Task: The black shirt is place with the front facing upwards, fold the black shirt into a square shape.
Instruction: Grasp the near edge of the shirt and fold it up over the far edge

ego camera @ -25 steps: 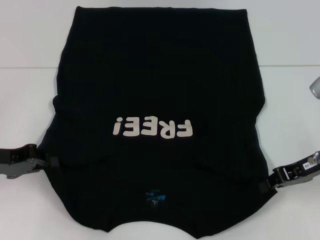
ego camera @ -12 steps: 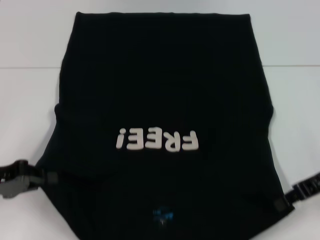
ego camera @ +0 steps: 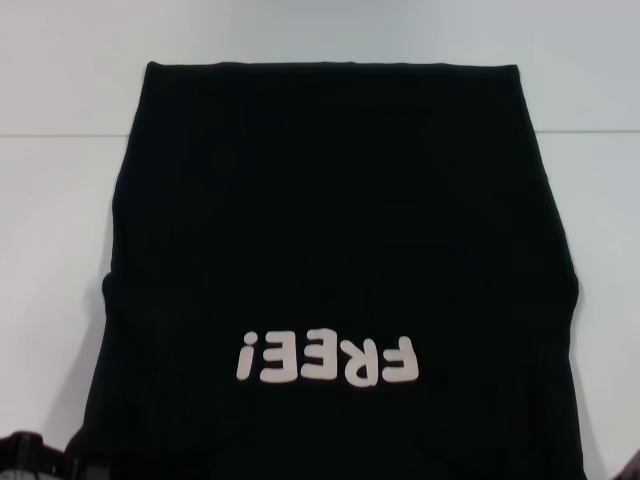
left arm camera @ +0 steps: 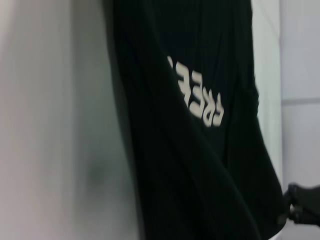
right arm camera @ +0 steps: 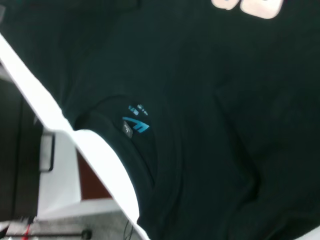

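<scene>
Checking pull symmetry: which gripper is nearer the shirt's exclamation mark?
Left. The left gripper is at the shirt's corner on the exclamation mark's side; the right gripper, the opposite corner.

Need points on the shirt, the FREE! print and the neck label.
shirt (ego camera: 330, 190), head view, plain black cloth above the print.
FREE! print (ego camera: 328, 359), head view, middle of the lettering.
neck label (right arm camera: 136, 125), right wrist view, blue mark inside the collar.
</scene>
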Controlling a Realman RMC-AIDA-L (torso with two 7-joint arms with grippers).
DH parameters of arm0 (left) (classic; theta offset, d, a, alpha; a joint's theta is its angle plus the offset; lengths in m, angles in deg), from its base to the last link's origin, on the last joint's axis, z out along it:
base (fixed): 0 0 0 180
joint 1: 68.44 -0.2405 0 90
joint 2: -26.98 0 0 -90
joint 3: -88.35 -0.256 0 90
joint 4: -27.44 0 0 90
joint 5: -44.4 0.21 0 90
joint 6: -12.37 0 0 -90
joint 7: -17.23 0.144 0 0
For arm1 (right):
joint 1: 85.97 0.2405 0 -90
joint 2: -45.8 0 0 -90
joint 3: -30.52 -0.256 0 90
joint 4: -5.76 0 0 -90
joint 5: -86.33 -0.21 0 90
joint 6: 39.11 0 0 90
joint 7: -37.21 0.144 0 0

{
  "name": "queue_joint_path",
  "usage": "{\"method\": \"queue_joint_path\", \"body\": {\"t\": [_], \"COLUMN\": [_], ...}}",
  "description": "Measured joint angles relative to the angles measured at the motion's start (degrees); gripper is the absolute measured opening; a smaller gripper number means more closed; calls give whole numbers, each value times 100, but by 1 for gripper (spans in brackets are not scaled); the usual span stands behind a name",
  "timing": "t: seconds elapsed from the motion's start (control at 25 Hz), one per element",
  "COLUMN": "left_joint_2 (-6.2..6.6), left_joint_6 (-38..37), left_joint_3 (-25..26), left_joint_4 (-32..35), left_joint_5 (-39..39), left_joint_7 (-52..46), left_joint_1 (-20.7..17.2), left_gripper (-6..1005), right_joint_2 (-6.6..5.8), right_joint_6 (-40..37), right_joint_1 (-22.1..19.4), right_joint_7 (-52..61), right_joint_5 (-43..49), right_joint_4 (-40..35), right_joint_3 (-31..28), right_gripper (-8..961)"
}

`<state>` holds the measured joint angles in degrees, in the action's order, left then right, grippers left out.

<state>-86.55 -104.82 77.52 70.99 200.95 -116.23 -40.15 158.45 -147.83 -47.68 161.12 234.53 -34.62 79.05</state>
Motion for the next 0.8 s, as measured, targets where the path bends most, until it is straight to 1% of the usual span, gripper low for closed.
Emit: {"method": "queue_joint_path", "body": {"t": [0.12, 0.4, 0.52, 0.6, 0.72, 0.8], "left_joint_2": [-4, -23, -3, 44, 144, 205], "left_joint_6": [-57, -61, -22, 21, 224, 567], "left_joint_3": [-110, -193, -97, 104, 638, 1028], "left_joint_4": [3, -51, -81, -123, -253, -429], "left_joint_5": [101, 33, -199, -416, -772, -1015], "left_joint_7": [53, 133, 134, 124, 69, 31], "left_joint_1": [12, 78, 118, 154, 245, 291], "left_gripper": [17, 17, 17, 17, 17, 16], "right_joint_2": [17, 72, 68, 29, -48, -98], "right_joint_6": [-4, 77, 100, 116, 151, 191], "right_joint_1": [-59, -100, -103, -108, -111, -116], "right_joint_7": [-64, -65, -68, -73, -54, -36], "right_joint_5": [5, -32, -42, -43, -52, -98], "right_joint_4": [28, 38, 39, 39, 39, 43], "right_joint_3": [138, 31, -343, -719, -1432, -1936], "right_gripper": [51, 51, 51, 51, 50, 50]}}
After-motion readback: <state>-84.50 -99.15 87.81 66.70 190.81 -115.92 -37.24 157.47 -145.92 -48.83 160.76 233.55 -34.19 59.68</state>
